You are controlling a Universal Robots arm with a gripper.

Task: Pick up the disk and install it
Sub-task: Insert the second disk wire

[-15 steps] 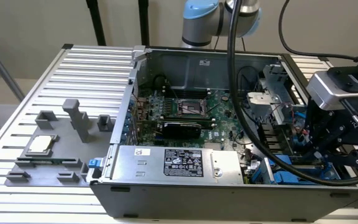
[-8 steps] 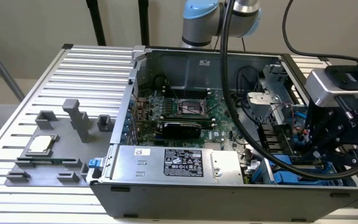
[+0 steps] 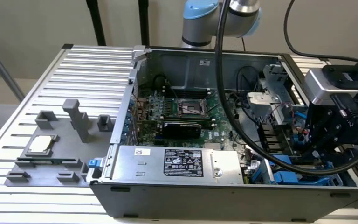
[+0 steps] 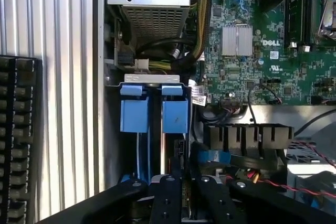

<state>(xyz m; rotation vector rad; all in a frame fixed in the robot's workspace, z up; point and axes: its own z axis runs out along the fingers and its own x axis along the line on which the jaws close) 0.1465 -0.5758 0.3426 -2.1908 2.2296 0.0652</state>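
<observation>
The gripper (image 4: 184, 192) is clamping the disk (image 4: 175, 116) edge-on into the case's (image 3: 229, 196) drive bay; any tilt risks jamming it against the neighbouring blue carrier (image 4: 134, 114).

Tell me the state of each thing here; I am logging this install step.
Grey metal computer case: side panel off, interior exposed.
Black gripper: down inside the case at the drive bay.
Two bright blue plastic carrier tabs: upright, side by side in the bay.
Small square silver chip: lying flat in the grey holder outside the case.
</observation>
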